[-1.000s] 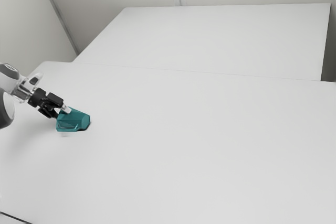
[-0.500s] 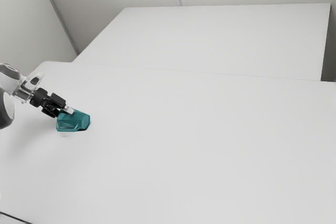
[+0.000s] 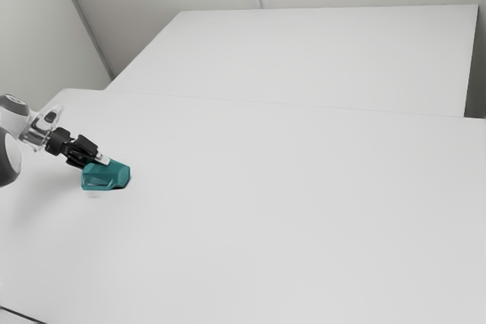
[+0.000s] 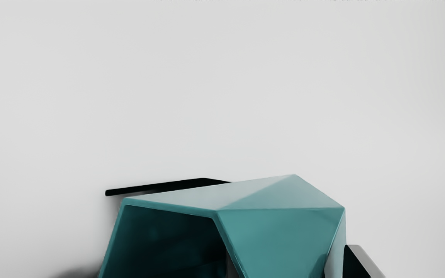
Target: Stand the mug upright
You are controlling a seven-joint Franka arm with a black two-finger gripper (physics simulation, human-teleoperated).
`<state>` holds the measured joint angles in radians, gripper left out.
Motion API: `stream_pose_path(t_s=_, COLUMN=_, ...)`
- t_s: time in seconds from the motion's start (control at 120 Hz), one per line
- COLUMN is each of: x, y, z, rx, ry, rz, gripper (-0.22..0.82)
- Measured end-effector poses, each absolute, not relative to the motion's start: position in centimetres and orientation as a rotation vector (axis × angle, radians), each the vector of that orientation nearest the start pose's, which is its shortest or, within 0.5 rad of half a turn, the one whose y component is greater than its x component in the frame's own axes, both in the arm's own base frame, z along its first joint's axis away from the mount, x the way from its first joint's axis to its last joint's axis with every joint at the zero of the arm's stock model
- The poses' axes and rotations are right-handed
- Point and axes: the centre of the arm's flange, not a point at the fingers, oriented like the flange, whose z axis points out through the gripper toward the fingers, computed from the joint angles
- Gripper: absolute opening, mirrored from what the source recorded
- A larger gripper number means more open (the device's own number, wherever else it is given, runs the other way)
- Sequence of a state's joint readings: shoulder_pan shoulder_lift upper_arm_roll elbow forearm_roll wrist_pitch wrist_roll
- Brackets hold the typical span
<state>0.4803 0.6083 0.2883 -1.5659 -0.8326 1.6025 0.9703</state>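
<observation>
Up close, wrist view, tipped mug (image 4: 280, 235), dark hollow (image 4: 168, 239)

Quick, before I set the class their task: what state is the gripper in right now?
Gripper: at the mug, but whether it is open, closed or holding it cannot be told.

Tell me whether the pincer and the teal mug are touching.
Cannot tell: in the exterior view the pincer overlaps the upper edge of the mug, but neither view plainly shows contact or a gap.
</observation>
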Motion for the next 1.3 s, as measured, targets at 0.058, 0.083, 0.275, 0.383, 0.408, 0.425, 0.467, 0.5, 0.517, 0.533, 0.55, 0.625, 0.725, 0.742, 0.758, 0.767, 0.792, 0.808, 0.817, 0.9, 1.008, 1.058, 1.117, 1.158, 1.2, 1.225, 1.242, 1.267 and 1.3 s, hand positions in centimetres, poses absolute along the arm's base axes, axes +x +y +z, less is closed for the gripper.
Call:
stream_pose_path(t_s=0.058, x=53.4, y=37.3, z=28.7, rx=2.333, ry=0.071, rz=0.196, gripper=0.15)
stream_pose_path(t_s=0.083, x=53.4, y=37.3, z=28.7, rx=2.329, ry=0.072, rz=0.198, gripper=0.13)
stream_pose_path(t_s=0.275, x=53.5, y=37.1, z=28.8, rx=2.313, ry=0.072, rz=0.205, gripper=-0.01)
stream_pose_path(t_s=0.383, x=53.8, y=36.8, z=28.9, rx=2.308, ry=0.064, rz=0.21, gripper=-0.07)
stream_pose_path(t_s=0.408, x=53.9, y=36.7, z=28.9, rx=2.307, ry=0.062, rz=0.211, gripper=-0.08)
stream_pose_path(t_s=0.425, x=54.0, y=36.6, z=29.0, rx=2.305, ry=0.06, rz=0.213, gripper=-0.09)
stream_pose_path(t_s=0.467, x=54.2, y=36.4, z=29.0, rx=2.3, ry=0.054, rz=0.216, gripper=-0.1)
stream_pose_path(t_s=0.5, x=54.4, y=36.2, z=29.2, rx=2.297, ry=0.049, rz=0.22, gripper=-0.11)
stream_pose_path(t_s=0.517, x=54.5, y=36.0, z=29.3, rx=2.294, ry=0.046, rz=0.222, gripper=-0.11)
stream_pose_path(t_s=0.533, x=54.6, y=35.9, z=29.4, rx=2.293, ry=0.042, rz=0.225, gripper=-0.11)
stream_pose_path(t_s=0.55, x=54.8, y=35.8, z=29.5, rx=2.29, ry=0.038, rz=0.228, gripper=-0.12)
stream_pose_path(t_s=0.625, x=55.4, y=35.1, z=30.0, rx=2.28, ry=0.019, rz=0.241, gripper=-0.14)
stream_pose_path(t_s=0.725, x=56.5, y=33.8, z=31.2, rx=2.265, ry=-0.015, rz=0.264, gripper=-0.15)
stream_pose_path(t_s=0.742, x=56.7, y=33.7, z=31.4, rx=2.263, ry=-0.021, rz=0.268, gripper=-0.16)
stream_pose_path(t_s=0.758, x=56.8, y=33.5, z=31.7, rx=2.262, ry=-0.026, rz=0.272, gripper=-0.16)
stream_pose_path(t_s=0.767, x=56.9, y=33.4, z=31.8, rx=2.261, ry=-0.029, rz=0.274, gripper=-0.16)
stream_pose_path(t_s=0.792, x=57.1, y=33.2, z=32.2, rx=2.261, ry=-0.037, rz=0.281, gripper=-0.16)
stream_pose_path(t_s=0.808, x=57.2, y=33.0, z=32.6, rx=2.261, ry=-0.043, rz=0.286, gripper=-0.16)
stream_pose_path(t_s=0.817, x=57.2, y=32.9, z=32.8, rx=2.261, ry=-0.047, rz=0.289, gripper=-0.16)
stream_pose_path(t_s=0.9, x=58.0, y=31.4, z=35.1, rx=2.27, ry=-0.099, rz=0.306, gripper=-0.17)
stream_pose_path(t_s=1.008, x=59.4, y=27.3, z=38.8, rx=2.327, ry=-0.233, rz=0.29, gripper=-0.17)
stream_pose_path(t_s=1.058, x=60.2, y=24.6, z=40.9, rx=2.374, ry=-0.322, rz=0.275, gripper=-0.17)
stream_pose_path(t_s=1.117, x=60.8, y=21.6, z=42.8, rx=2.435, ry=-0.426, rz=0.244, gripper=-0.18)
stream_pose_path(t_s=1.158, x=61.1, y=19.4, z=43.6, rx=2.482, ry=-0.497, rz=0.213, gripper=-0.18)
stream_pose_path(t_s=1.2, x=61.2, y=17.4, z=43.9, rx=2.529, ry=-0.559, rz=0.179, gripper=-0.18)
stream_pose_path(t_s=1.225, x=61.1, y=16.4, z=43.8, rx=2.558, ry=-0.591, rz=0.158, gripper=-0.18)
stream_pose_path(t_s=1.242, x=61.1, y=15.8, z=43.7, rx=2.577, ry=-0.611, rz=0.145, gripper=-0.18)
stream_pose_path(t_s=1.267, x=60.9, y=15.1, z=43.6, rx=2.608, ry=-0.638, rz=0.126, gripper=-0.18)
stream_pose_path(t_s=1.3, x=60.7, y=14.2, z=43.2, rx=2.646, ry=-0.67, rz=0.102, gripper=-0.18)
